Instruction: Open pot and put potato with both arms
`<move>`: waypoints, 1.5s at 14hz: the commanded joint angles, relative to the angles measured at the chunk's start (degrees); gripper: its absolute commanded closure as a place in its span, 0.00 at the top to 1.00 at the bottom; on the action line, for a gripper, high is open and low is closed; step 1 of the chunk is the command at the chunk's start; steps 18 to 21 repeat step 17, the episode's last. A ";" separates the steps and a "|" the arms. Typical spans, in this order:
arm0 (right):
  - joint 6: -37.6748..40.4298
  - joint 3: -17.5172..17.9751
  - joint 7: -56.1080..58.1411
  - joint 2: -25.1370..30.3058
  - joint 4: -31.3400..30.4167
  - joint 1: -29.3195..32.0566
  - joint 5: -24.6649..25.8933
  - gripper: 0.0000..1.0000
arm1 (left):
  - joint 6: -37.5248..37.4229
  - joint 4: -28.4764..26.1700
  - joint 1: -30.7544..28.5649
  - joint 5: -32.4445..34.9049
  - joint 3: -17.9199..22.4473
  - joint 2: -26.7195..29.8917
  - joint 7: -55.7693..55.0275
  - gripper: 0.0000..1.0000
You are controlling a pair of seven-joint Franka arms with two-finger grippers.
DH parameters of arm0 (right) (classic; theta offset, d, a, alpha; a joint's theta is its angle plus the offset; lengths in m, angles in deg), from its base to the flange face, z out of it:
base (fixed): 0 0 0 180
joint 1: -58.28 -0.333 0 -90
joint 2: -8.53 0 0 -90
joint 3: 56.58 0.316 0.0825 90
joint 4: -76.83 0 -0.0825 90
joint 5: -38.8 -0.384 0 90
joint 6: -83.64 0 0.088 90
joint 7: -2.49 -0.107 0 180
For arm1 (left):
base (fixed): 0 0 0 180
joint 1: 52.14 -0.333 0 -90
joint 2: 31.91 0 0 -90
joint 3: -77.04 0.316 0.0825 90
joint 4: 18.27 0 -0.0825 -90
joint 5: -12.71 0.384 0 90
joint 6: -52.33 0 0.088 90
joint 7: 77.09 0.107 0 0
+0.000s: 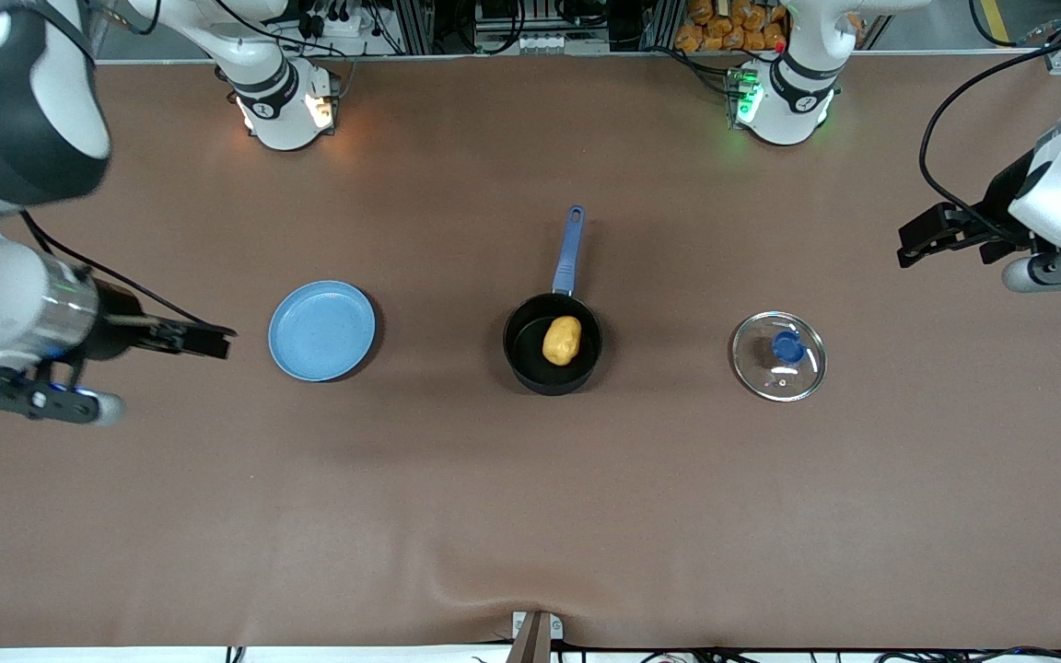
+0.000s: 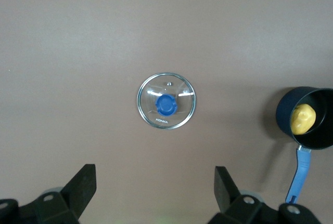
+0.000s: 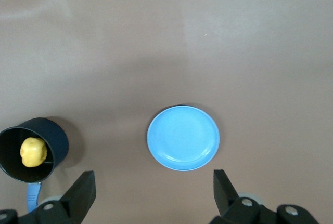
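One black pot sits uncovered near the middle of the table, its blue handle pointing toward the robots' bases, and one yellow-orange potato lies inside it. One glass lid with a blue knob rests flat on the table beside the pot, well apart from it, toward the left arm's end. One empty light-blue plate lies beside the pot toward the right arm's end, also well apart. The surface is a plain brown mat with a slight wrinkle at the edge nearest the front camera; along the edge where the bases stand there are cables, metal framing and a pile of orange items. Two arms are in view. The left gripper hangs over bare table at its own end, fingers spread with nothing between them. The right gripper hangs over the table just beside the plate, fingers likewise spread and empty.
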 commanded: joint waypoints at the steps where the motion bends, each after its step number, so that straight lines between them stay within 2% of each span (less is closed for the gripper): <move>1: -11.54 -0.82 2.61 17.84 -24.07 2.61 0.83 1.00 | 0.23 0.31 -0.49 -1.23 -0.13 0.61 -1.46 1.00; 2: -15.25 -2.15 2.70 22.60 -30.76 1.99 0.74 1.00 | 0.31 0.31 -0.23 -1.05 -0.31 0.61 -1.46 1.00; 3: -16.33 -2.86 3.49 25.95 -34.75 1.64 0.74 1.00 | 0.31 0.31 -0.58 -1.22 -0.48 0.61 -1.46 1.00; 5: -12.76 -4.79 5.42 29.05 -37.33 1.63 0.74 1.00 | 0.31 0.31 -0.67 -1.40 -0.40 0.70 -1.98 1.00; 7: -9.93 -4.97 5.43 30.55 -37.25 0.85 0.74 1.00 | 0.31 0.31 -0.58 -1.40 -0.49 0.70 -2.51 1.00; 10: -9.92 -5.15 5.07 30.82 -36.90 -0.48 1.09 1.00 | 0.40 0.31 -0.58 -1.40 -0.49 0.70 -2.60 1.00; 12: -10.02 -7.59 5.60 28.99 -32.53 -2.74 1.18 1.00 | 0.32 0.31 -0.67 -1.40 -0.49 0.70 -2.60 1.00; 14: -10.27 -10.85 5.60 28.10 -31.36 -4.95 0.74 1.00 | 0.40 0.31 -0.67 -1.40 -0.49 0.70 -2.60 1.00; 21: -11.32 -10.86 5.69 27.49 -31.10 -5.13 0.13 1.00 | 0.32 0.31 -0.67 -1.49 -0.49 0.70 -2.60 1.00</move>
